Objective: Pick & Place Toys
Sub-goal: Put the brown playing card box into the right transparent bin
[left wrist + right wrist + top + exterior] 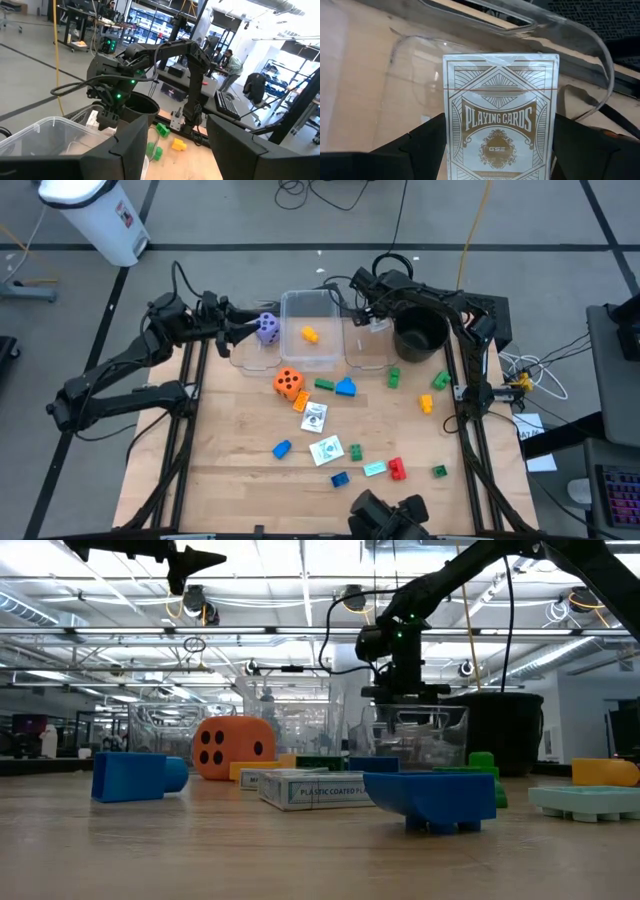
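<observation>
Our right hand point(497, 150) grips a boxed deck of playing cards point(500, 115) by its two long edges, holding it over the right-hand clear tub point(368, 345) beside the black pot point(420, 332). We judge the pack light and stiff, its wrap probably slick, so a hold across the narrow width low on the box looks sound, and it should drop flat without harm.

Our left hand point(243, 332) is empty above the bench's far left corner, the fingers part open; below it lies the purple die. It looks bulky and light, best pinched on opposite flat faces.

The orange die point(289, 383), more card packs point(314, 418) and small blocks point(281, 448) lie loose on the bench point(230, 470).
</observation>
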Motion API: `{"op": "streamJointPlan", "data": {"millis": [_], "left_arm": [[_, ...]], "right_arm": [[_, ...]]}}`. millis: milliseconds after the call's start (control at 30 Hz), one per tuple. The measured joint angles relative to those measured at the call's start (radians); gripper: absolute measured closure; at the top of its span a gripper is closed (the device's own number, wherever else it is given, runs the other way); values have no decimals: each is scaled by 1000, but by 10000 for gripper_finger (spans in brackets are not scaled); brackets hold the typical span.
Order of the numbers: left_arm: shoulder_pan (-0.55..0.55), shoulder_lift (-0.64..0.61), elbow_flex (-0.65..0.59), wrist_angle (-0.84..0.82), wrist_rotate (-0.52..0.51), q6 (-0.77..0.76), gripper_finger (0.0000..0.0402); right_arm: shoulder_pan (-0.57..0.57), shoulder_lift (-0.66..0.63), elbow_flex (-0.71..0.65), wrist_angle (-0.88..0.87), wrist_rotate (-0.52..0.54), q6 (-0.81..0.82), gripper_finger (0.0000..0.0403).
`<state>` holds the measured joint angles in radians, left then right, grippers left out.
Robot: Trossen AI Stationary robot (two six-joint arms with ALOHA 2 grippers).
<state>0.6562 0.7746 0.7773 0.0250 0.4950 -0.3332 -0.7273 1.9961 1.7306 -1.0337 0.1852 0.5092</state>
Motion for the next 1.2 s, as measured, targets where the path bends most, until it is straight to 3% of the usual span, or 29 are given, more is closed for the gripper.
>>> {"op": "streamJointPlan", "data": {"millis": [533,1200], "left_arm": [[0,15,-1,-1,-24,25,192],[0,18,-1,1,-25,17,192]], "right_arm": [[24,0,0,174,-58,107,100],[22,0,-128,310,-88,115,101]]}}
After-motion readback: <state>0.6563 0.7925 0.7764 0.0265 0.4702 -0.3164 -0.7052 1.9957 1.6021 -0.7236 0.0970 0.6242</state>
